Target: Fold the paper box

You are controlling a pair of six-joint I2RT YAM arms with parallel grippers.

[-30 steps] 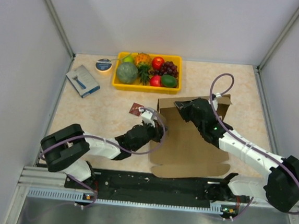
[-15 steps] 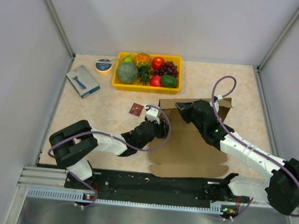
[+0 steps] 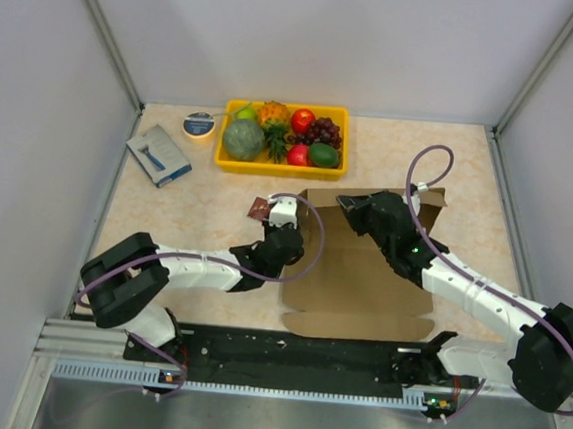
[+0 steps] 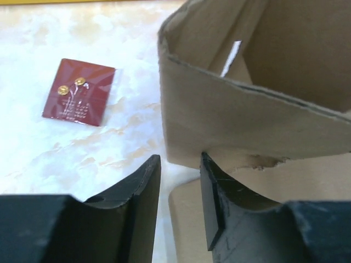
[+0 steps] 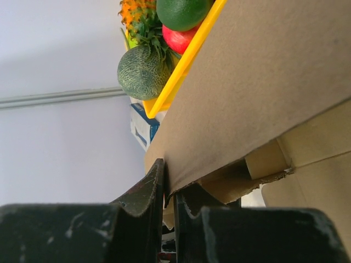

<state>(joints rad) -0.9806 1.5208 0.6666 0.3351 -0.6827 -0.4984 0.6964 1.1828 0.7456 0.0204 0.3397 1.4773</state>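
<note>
Left wrist view: the left gripper point(image 4: 178, 163) has its jaws parted and empty, and the upright left corner of the cardboard box point(image 4: 247, 120) stands just ahead, slightly right of the gap. The box sits centre-right on the table point(image 3: 186, 211), its raised wall running left to right. The right gripper point(image 5: 168, 183) pinches that wall's top edge. The left arm is nearer the free corner.

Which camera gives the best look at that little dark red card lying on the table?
The left wrist view: the red card lies flat, large and unobstructed, its gold marks visible, left of the paper box. The top external view shows it only as a tiny dark square. The right wrist view does not show it.
</note>
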